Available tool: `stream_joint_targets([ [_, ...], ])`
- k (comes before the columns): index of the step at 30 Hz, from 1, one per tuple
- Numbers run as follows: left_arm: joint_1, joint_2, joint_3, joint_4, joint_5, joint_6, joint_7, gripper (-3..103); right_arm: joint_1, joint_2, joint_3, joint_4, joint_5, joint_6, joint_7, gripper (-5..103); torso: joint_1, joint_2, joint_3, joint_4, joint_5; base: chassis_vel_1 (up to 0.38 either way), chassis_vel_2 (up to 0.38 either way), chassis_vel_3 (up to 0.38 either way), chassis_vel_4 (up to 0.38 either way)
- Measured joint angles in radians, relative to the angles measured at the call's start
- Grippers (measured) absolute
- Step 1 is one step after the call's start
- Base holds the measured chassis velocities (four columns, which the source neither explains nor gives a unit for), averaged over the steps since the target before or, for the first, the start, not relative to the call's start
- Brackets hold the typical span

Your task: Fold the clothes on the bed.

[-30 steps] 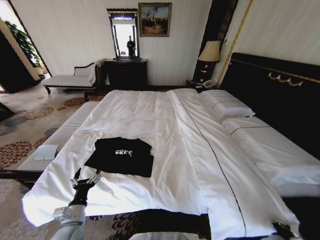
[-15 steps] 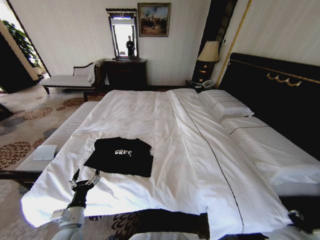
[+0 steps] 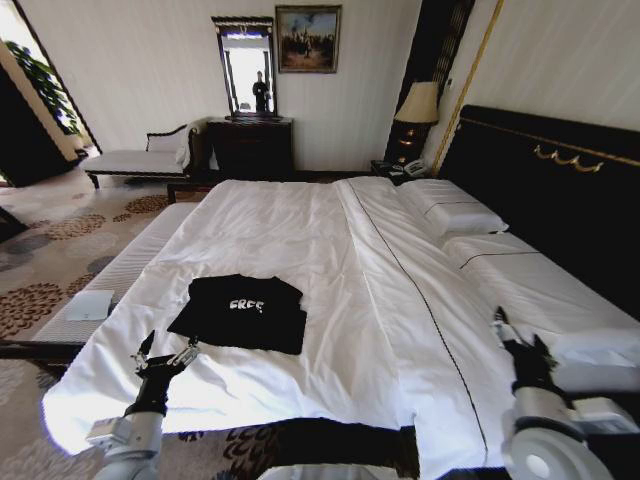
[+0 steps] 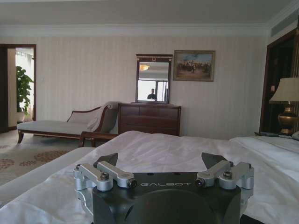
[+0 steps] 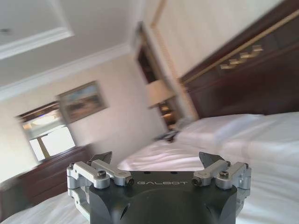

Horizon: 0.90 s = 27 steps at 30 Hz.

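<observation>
The clothes [image 3: 242, 313] are a single black short-sleeved T-shirt lying flat on the white duvet of the bed [image 3: 330, 250], chest up, with white lettering across the front; it looks partly folded already, its outline a compact, slightly crooked block with one sleeve showing at the side nearer the headboard and the bottom hem straight. It sits just ahead of the left gripper [image 3: 160, 352], a little toward the bed's middle from the jaws, close but apart from them. The left gripper hovers over the duvet near the bed's near edge with its jaws spread wide and nothing between them; in the left wrist view the left gripper [image 4: 161, 161] shows both fingers parted with white bedding and, past it, the chaise and dresser beyond. Past the shirt from these jaws the duvet runs broad and smooth toward the far side, where a dark dresser [image 3: 251, 147] and a pale chaise [image 3: 140, 158] stand against the wall. The duvet's corner hangs over the frame just behind and to the outer side of the left jaws, with patterned carpet [image 3: 50, 260] beyond. The right gripper [image 3: 517, 335] is raised over the duvet on the pillow side, well apart from the shirt, jaws released and empty; the right wrist view shows the right gripper [image 5: 156, 161] spread open, with pillows [image 3: 455, 215] and the dark headboard [image 3: 560, 190] ahead of it. Between the two grippers lies a wide stretch of bare white duvet crossed by a thin dark seam line.
</observation>
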Motion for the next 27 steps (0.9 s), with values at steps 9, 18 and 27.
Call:
stream_joint_targets([
  [9,0.001,0.058,0.012,-0.055,-0.074,0.088,0.009,100,0.01,0.039,-0.114,-0.068,-0.257,0.118,-0.254,100,0.0,0.0,0.0,-0.0003,-0.0002,0.0,0.0,0.0,0.0],
  [18,-0.003,0.085,0.004,-0.12,-0.075,0.123,0.052,100,0.012,0.004,-0.047,-0.093,-0.383,0.167,-0.312,100,0.0,0.0,0.0,-0.0003,0.0001,0.0,0.0,0.0,0.0],
  [27,0.012,0.055,0.034,-0.125,-0.078,0.05,0.078,100,-0.025,-0.053,-0.033,0.02,-0.305,-0.037,-0.184,100,0.0,0.0,0.0,-0.0002,0.0001,0.0,0.0,0.0,0.0],
])
